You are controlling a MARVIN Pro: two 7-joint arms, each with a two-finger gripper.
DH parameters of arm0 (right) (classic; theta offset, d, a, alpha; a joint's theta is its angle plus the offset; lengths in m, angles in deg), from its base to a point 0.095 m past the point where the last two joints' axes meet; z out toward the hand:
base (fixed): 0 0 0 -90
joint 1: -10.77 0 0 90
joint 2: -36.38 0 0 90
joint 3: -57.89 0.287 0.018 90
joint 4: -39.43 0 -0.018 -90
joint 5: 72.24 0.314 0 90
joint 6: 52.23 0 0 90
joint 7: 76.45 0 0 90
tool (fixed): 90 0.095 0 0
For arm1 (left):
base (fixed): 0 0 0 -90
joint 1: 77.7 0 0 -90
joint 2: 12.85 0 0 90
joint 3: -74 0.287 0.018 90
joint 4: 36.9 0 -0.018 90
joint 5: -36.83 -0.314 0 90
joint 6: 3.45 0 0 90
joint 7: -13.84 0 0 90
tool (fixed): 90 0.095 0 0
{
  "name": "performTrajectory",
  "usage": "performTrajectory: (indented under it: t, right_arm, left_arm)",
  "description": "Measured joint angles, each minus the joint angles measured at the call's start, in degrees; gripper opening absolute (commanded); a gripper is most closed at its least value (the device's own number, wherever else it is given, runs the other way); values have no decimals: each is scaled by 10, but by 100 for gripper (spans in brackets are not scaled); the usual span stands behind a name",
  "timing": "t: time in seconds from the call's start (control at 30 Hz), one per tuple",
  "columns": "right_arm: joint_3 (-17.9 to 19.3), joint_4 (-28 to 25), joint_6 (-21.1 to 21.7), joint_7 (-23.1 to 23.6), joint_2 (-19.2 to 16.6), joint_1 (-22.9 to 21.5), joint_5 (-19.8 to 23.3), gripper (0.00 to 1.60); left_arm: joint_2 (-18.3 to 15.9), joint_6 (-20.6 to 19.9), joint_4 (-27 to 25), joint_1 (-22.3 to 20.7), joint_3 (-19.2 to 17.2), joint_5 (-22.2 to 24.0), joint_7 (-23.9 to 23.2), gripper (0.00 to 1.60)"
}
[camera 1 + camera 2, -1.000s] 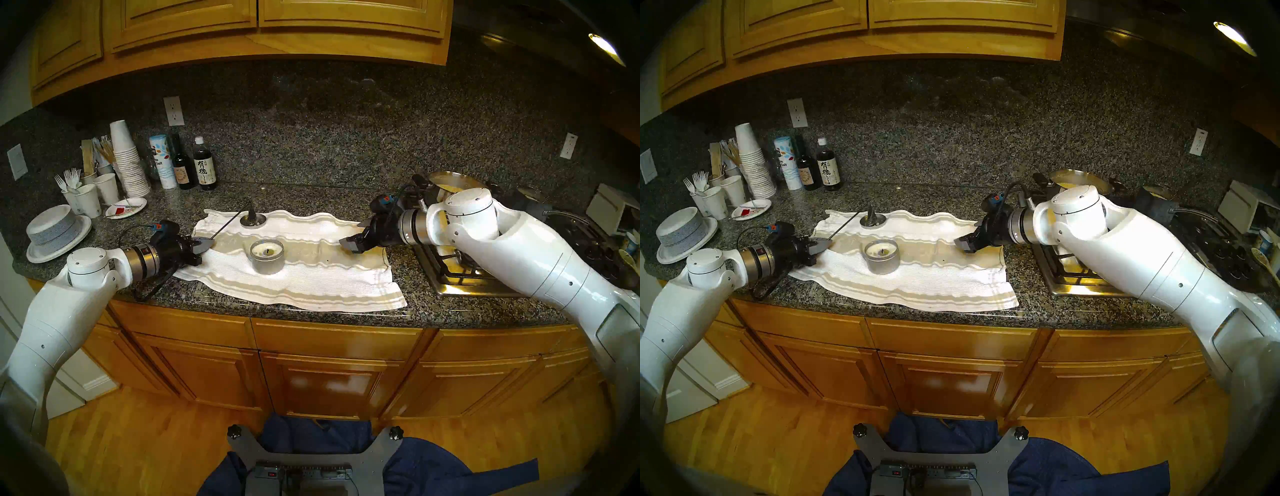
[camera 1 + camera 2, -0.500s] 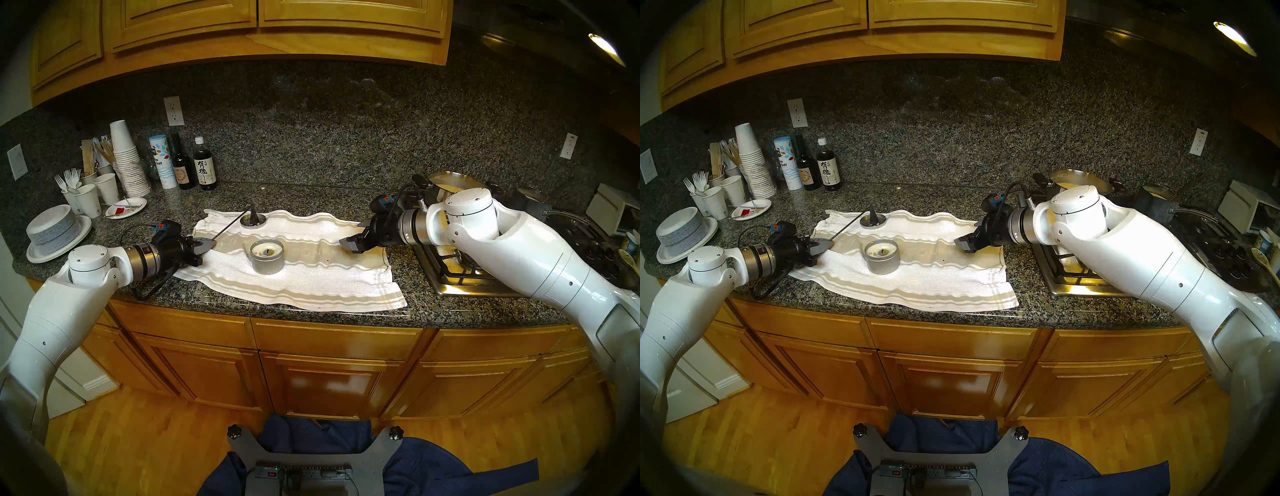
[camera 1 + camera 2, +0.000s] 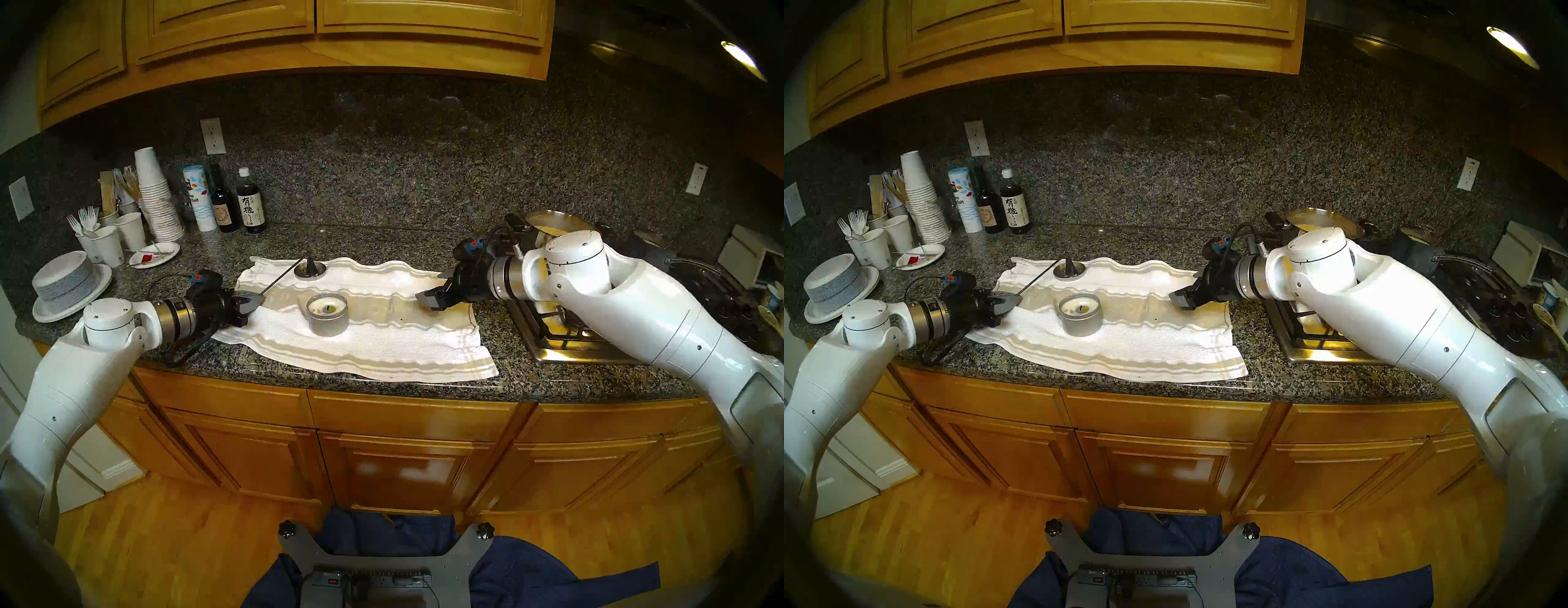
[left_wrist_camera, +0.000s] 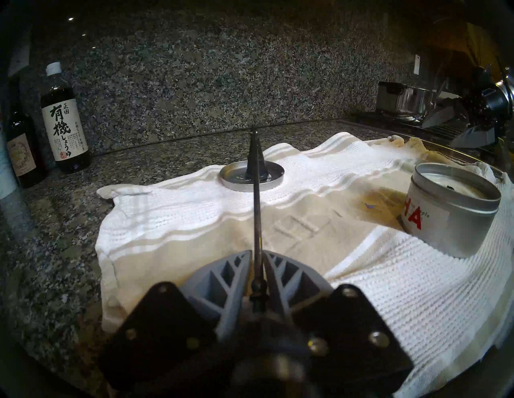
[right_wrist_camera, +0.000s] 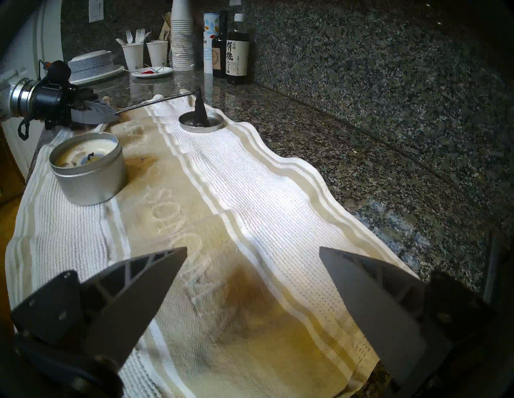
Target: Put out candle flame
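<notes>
**Pretty cluttered granite counter, here's the rundown**

So the speckled dark granite countertop [image 3: 382, 242] has a white waffle-weave towel with beige stripes [image 3: 382, 339] spread across the middle. Far left there's a stack of white paper bowls [image 3: 70, 282] sitting on a plate, a tall leaning stack of white paper cups [image 3: 155, 195], and a couple of loose cups holding white plastic forks [image 3: 85, 218]. A small paper plate with something red on it [image 3: 153, 254] sits just beside those. Against the backsplash: a blue-and-white salt canister [image 3: 199, 197], a dark glass bottle [image 3: 222, 206], and a soy sauce bottle with Japanese lettering [image 3: 251, 204]. Off right, a stainless gas stovetop [image 3: 564, 335] with a steel pot [image 3: 551, 223] on it. Honey-coloured wooden cabinets [image 3: 403, 450] run below.
</notes>
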Motion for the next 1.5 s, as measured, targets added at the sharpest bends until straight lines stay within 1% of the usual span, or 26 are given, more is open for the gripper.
performTrajectory:
  t: [0.13, 0.23, 0.27, 0.3, 0.37, 0.4, 0.5, 0.53, 0.6, 0.77, 0.8, 0.87, 1.1, 1.3, 1.5]
  right_arm:
    - [0, 0, 0, 0, 0, 0, 0, 160]
    - [0, 0, 0, 0, 0, 0, 0, 160]
    - [0, 0, 0, 0, 0, 0, 0, 160]
    - [0, 0, 0, 0, 0, 0, 0, 160]
    - [0, 0, 0, 0, 0, 0, 0, 160]
    - [0, 0, 0, 0, 0, 0, 0, 160]
    - [0, 0, 0, 0, 0, 0, 0, 160]
    - [0, 0, 0, 0, 0, 0, 0, 160]
    - [0, 0, 0, 0, 0, 0, 0, 160]
    - [0, 0, 0, 0, 0, 0, 0, 160]
    - [0, 0, 0, 0, 0, 0, 0, 160]
    - [0, 0, 0, 0, 0, 0, 0, 160]
    - [0, 0, 0, 0, 0, 0, 0, 160]
    - [0, 0, 0, 0, 0, 0, 0, 160]
    - [0, 0, 0, 0, 0, 0, 0, 160]
  left_arm:
    - [-3, 0, -2, 0, -2, 2, -3, 108]
    - [-5, 0, -6, 1, -6, 3, -6, 109]
    - [-6, 0, -7, 2, -7, 4, -6, 114]
    - [-6, 0, -8, 2, -8, 4, -7, 126]
    - [-8, 1, -12, 4, -13, 7, -7, 132]
    - [-9, 2, -15, 6, -17, 8, -7, 139]
    - [-14, 6, -24, 11, -30, 14, -8, 143]
    - [-16, 9, -28, 14, -37, 16, -9, 160]
    - [-17, 11, -31, 15, -41, 18, -9, 160]
    - [-23, 20, -49, 27, -72, 31, -5, 160]
    - [-25, 24, -56, 34, -85, 36, -2, 160]
    - [-26, 27, -61, 40, -94, 39, 0, 160]
    - [-28, 44, -86, 84, -149, 58, 23, 160]
    - [-19, 56, -115, 130, -199, 72, 45, 160]
    - [-3, 63, -135, 168, -227, 77, 64, 160]
